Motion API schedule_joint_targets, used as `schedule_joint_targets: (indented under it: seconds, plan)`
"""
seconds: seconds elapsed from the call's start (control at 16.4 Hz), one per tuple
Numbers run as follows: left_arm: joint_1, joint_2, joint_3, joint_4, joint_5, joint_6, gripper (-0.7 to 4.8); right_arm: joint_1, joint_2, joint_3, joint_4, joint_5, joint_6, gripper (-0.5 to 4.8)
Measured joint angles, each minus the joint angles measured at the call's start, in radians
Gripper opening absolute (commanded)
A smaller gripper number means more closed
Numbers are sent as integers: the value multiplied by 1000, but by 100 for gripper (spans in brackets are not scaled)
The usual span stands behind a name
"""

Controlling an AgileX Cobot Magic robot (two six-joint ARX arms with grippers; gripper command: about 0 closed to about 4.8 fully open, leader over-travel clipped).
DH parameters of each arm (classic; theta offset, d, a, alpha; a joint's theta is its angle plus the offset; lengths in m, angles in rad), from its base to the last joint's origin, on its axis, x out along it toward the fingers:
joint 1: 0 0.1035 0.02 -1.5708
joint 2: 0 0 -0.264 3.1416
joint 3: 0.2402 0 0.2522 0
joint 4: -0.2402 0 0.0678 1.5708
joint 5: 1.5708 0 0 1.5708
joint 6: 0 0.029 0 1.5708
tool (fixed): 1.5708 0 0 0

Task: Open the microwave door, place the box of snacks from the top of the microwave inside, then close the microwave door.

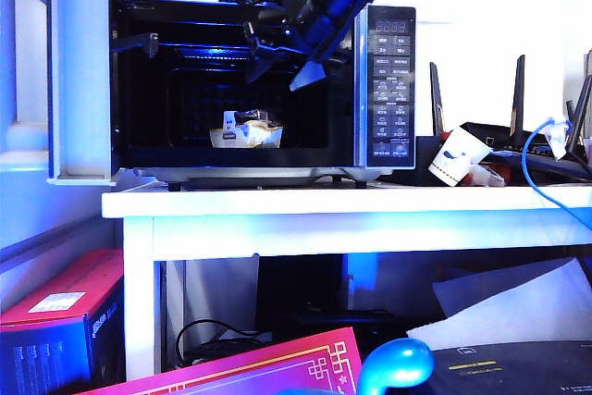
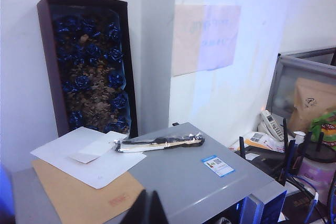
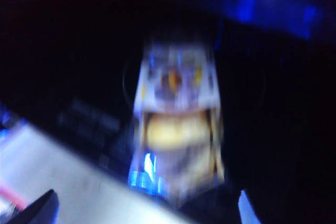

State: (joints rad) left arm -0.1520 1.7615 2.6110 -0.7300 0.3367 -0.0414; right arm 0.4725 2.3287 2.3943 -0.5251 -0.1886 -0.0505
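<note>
The black microwave [image 1: 390,90] stands on the white table with the microwave door [image 1: 81,62] swung wide open at the left. The box of snacks [image 1: 245,129] lies on the floor of the dark cavity, apart from both grippers. My right gripper [image 1: 280,69] hangs open at the top of the opening, above and in front of the box. The blurred right wrist view looks down on the box of snacks [image 3: 176,129] past my open right gripper [image 3: 144,211]. My left gripper [image 2: 148,208] is shut and empty, over the grey top of the microwave [image 2: 210,192].
On the microwave top a tall dark box of blue-wrapped pieces [image 2: 89,61] leans on the wall, with white papers [image 2: 89,156], a brown envelope [image 2: 79,198] and a long black-and-white object [image 2: 157,142]. Right of the microwave are a tipped paper cup [image 1: 458,156], router antennas [image 1: 518,90] and a blue cable [image 1: 532,159].
</note>
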Motion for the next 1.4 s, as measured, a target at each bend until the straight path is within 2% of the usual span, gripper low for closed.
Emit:
schedule_joint_targets:
  seconds: [0.06,0.12,0.18,0.55,0.97,1.4]
  plan:
    - [0,0,0,0,0,0,-4,0,-11,0,-55,3,2,175]
    - [0,0,0,0,0,0,-4,0,-18,0,-98,2,5,28]
    - [0,0,0,0,0,0,-4,0,-22,0,-129,-8,5,-5]
    - [0,-3,0,-19,0,0,-4,0,50,0,-102,-22,-3,-6]
    - [0,-13,0,-53,0,0,-4,0,135,0,101,-13,2,-5]
    - [0,-18,0,-249,0,-3,-4,13,207,-4,294,63,48,-5]
